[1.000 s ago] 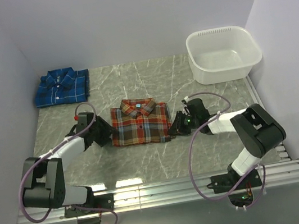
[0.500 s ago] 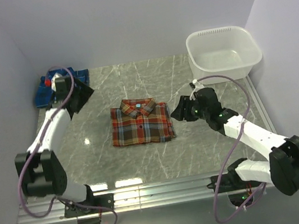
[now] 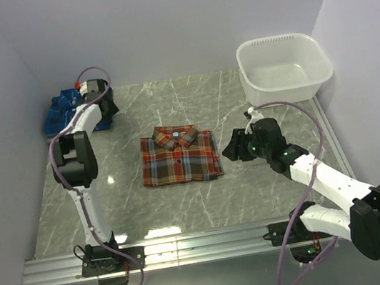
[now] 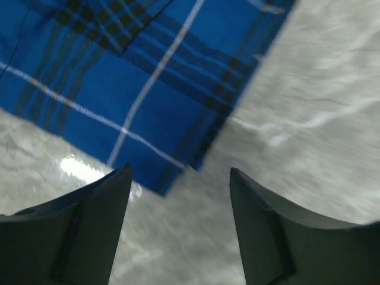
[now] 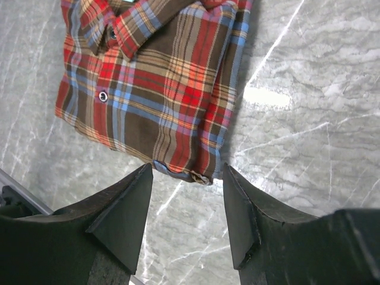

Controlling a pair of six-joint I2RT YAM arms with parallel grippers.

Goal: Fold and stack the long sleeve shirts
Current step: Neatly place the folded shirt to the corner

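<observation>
Blue plaid shirt [image 3: 63,116] lay folded in the worktop's [image 3: 185,204] far left corner, and I had the left gripper [image 3: 105,107] at its right-hand edge, jaws apart and holding nothing. In the left wrist view one corner of that shirt [image 4: 119,89] pointed down into the gap of the gripper [image 4: 179,173], the rest of the cloth lying ahead and to the left. The red-orange plaid shirt [image 3: 178,157] sat folded mid-worktop, collar toward the far edge. The right gripper [image 3: 233,146] hovered just beside its right edge, jaws also apart and empty, with the hem corner [image 5: 193,175] showing between the fingers. I judged the left arm nearer to a grasp for stacking.
</observation>
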